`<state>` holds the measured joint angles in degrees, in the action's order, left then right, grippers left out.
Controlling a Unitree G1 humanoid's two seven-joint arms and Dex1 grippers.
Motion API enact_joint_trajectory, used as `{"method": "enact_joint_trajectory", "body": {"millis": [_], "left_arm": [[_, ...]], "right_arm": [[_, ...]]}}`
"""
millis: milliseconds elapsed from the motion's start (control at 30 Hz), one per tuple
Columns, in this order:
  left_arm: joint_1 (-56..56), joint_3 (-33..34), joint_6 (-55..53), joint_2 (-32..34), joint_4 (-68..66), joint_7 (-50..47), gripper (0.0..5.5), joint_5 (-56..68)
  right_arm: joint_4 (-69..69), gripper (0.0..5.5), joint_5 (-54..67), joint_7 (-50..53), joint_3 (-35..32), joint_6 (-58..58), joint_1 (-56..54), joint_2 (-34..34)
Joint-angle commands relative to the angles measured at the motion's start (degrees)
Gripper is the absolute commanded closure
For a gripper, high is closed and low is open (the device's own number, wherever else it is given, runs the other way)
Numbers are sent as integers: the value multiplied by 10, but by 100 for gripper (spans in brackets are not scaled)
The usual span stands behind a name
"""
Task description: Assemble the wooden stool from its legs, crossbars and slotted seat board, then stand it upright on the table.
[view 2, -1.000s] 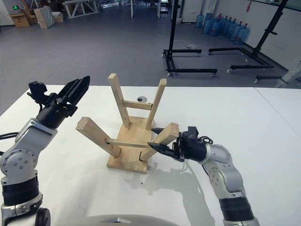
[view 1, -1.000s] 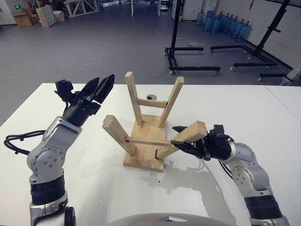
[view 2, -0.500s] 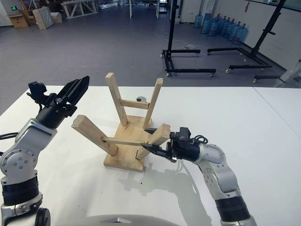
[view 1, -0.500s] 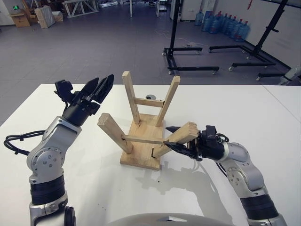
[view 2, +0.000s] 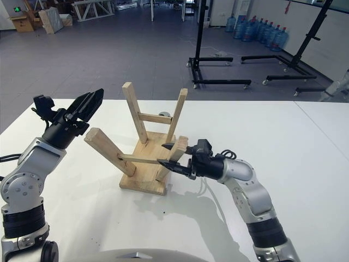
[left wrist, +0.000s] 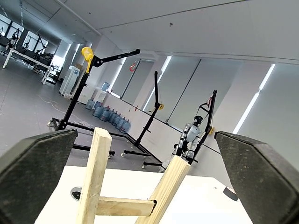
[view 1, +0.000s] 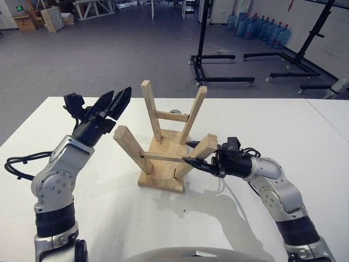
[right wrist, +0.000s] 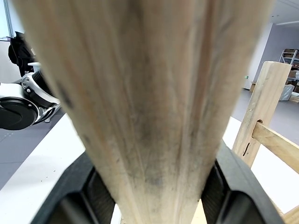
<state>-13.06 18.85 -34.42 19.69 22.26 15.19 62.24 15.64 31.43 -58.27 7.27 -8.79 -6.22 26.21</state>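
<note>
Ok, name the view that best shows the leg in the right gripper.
The left eye view: the held leg runs from seat board to free end, right gripper clamped on it. The right eye view matches. The right wrist view gives a close stretch between the jaws; the left wrist view faces the far legs.

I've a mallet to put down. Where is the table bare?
Bare: the table to the right of the right gripper, and the near strip in front of the stool. Crowded: around the stool, where the right gripper clamps a leg.
</note>
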Motion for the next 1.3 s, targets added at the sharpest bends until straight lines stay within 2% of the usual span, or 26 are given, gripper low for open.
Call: {"method": "enact_joint_trajectory", "body": {"millis": [33,300,433,567,667,767,900,1100,1300], "left_arm": [[0,-2,3,2,2,2,10,-6],[-27,7,8,20,6,-14,10,-32],[-101,31,6,55,13,-65,10,-45],[-160,27,-19,104,34,-109,10,-70],[-162,-39,-46,169,72,-107,10,-164],[-152,-151,-45,226,104,-93,10,-300],[-150,-218,-31,226,96,-82,10,-398],[-123,-341,56,240,43,-46,10,-591],[-103,-364,102,233,45,0,10,-674]], "right_arm": [[9,345,-19,17,7,-21,-6,6],[16,345,-32,50,20,-36,-15,-9],[15,345,-50,79,34,-43,-23,-22],[11,345,-69,106,46,-50,-36,-34],[14,345,-86,129,56,-63,-50,-43],[13,345,-111,159,74,-87,-74,-56],[11,345,-139,189,98,-113,-96,-73],[3,345,-154,217,113,-151,-134,-100],[-4,345,-163,226,114,-170,-145,-109]]}}
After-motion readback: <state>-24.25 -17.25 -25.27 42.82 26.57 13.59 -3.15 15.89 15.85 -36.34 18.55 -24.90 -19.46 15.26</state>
